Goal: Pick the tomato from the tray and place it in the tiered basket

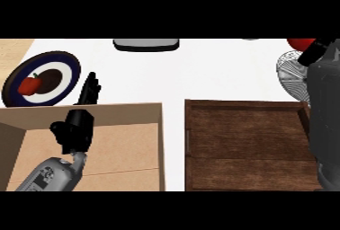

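Half-hidden tomato (301, 43) at top edge, gripped by right hand (315, 53), basket (290, 72) partly covered just below; left hand (89, 90) open, fingers straight, beside plate (41, 77).

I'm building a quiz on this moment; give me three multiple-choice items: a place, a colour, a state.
1. Where is the red tomato?
A. on the brown wooden tray
B. at the right hand, over the wire basket
C. on the plate

2. The round plate's rim is:
A. dark blue
B. green
C. yellow

3. The left hand is:
A. gripping a pepper
B. open, fingers straight
C. unseen

B: the right hand meets it above the basket, tray bare.
A: blue rim.
B: straight fingers, holding nothing.
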You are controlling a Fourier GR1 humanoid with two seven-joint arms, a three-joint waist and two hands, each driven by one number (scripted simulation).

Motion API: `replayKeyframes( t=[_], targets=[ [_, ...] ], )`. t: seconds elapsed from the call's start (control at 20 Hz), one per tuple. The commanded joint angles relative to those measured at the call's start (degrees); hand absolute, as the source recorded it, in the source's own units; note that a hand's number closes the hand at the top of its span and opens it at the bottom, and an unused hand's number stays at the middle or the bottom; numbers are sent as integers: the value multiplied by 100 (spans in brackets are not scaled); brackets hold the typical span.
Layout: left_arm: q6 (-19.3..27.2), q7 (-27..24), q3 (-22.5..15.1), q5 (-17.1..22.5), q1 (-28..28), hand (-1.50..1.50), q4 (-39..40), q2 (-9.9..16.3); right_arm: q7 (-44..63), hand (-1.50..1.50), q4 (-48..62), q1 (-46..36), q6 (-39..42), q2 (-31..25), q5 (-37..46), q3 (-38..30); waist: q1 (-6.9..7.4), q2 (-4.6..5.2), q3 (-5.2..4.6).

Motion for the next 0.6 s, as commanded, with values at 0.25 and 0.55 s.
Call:
replayKeyframes(
  t=[0.25,0.55],
  targets=[
    [-397,35,-28,-25,-23,0,2,94,409,150,284,-956,-309,-92,-434,-1155,31,34,-12],
    [-308,57,-134,-155,-197,0,162,-10,-265,150,2197,-1386,-1320,-955,-305,-1329,127,92,-12]
  ],
)
